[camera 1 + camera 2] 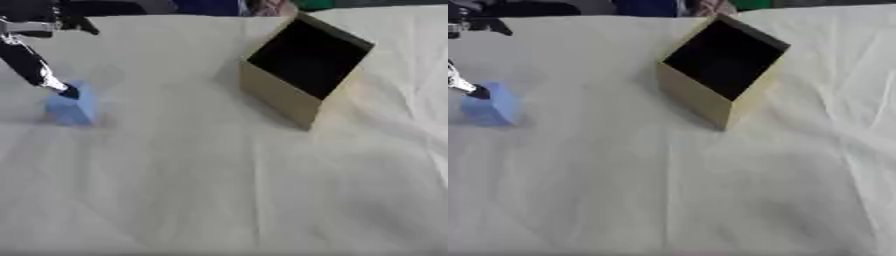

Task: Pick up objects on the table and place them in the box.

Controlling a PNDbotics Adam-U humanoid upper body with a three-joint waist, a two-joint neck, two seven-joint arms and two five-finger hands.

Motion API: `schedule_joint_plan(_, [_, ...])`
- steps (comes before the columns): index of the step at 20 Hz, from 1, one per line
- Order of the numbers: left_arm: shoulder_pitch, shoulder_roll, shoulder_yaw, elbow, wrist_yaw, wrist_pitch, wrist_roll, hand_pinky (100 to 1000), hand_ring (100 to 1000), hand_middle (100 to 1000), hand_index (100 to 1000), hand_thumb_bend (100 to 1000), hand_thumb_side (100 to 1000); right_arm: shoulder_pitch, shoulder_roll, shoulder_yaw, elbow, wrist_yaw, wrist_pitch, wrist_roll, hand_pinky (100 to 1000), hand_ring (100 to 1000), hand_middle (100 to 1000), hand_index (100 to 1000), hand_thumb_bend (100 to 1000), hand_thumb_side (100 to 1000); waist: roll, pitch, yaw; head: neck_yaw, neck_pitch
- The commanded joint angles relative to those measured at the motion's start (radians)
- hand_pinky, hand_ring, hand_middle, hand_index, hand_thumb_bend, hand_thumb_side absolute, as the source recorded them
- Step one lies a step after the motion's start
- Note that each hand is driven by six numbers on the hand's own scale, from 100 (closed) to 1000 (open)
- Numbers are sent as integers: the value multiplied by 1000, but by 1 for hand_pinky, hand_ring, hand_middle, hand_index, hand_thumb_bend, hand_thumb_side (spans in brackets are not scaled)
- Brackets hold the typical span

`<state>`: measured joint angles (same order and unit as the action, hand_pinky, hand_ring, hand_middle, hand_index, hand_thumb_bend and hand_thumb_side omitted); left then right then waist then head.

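My left hand [54,80] comes in from the upper left corner and one dark fingertip hovers above the blue block [73,106], which stands on the cloth-covered worktop [219,190] far out on my left. Only a long finger and its tip show clearly against the block, but my fingers are spread, not closed or already curled round it (the rest of the hand is a dark tangle near the frame edge). I judge the finger is on its way to the block for a grasp.

The box [302,70] sits well apart from the block, toward the far middle of the worktop, upright so its dark opening faces up. That should make it easier to drop something in from above. My right hand shows in neither view. Nothing lies inside the box that I can make out.
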<state>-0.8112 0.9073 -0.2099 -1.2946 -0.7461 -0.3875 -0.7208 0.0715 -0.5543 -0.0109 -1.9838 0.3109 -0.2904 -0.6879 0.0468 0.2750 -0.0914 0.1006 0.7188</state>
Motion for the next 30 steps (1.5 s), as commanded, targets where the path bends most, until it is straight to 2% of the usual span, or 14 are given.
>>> schedule_joint_plan(1, [-12, 47, 5, 17, -40, -192, -186, 998, 991, 925, 1000, 700, 522, -2, -27, -3, -16, 9, 2, -1, 662, 769, 584, 727, 100, 804, -1, -14, -1, 3, -1])
schedule_joint_plan(4, [-13, 46, 4, 43, -82, -188, -186, 994, 987, 922, 1000, 762, 540, -3, -27, -2, -16, 9, 2, 0, 662, 769, 584, 727, 100, 804, 0, -13, -1, 4, -1])
schedule_joint_plan(13, [-15, 27, -1, 124, -152, -181, -186, 989, 977, 906, 1000, 799, 591, -5, -22, 0, -16, 12, 4, -1, 661, 769, 584, 727, 100, 806, -1, -7, -5, 5, -4])
schedule_joint_plan(19, [-7, 17, -10, 139, -162, -166, -186, 984, 959, 852, 1000, 837, 650, -6, -19, 1, -16, 13, 6, -1, 660, 769, 584, 727, 100, 808, -1, -4, -6, 6, -6])
schedule_joint_plan(21, [-3, 13, -6, 146, -172, -145, -186, 977, 944, 813, 1000, 825, 639, -6, -17, 1, -16, 13, 7, -2, 660, 769, 584, 727, 100, 808, -2, -3, -7, 6, -8])
schedule_joint_plan(26, [-1, -5, 6, 174, -195, -90, -186, 971, 934, 803, 1000, 796, 599, -7, -12, 1, -16, 15, 8, -2, 660, 769, 584, 727, 100, 809, -4, 0, -9, 7, -13])
schedule_joint_plan(30, [-2, -20, 9, 201, -210, -75, -186, 969, 930, 800, 1000, 776, 583, -9, -8, 1, -16, 16, 10, -3, 660, 769, 584, 727, 100, 810, -5, 4, -11, 9, -15])
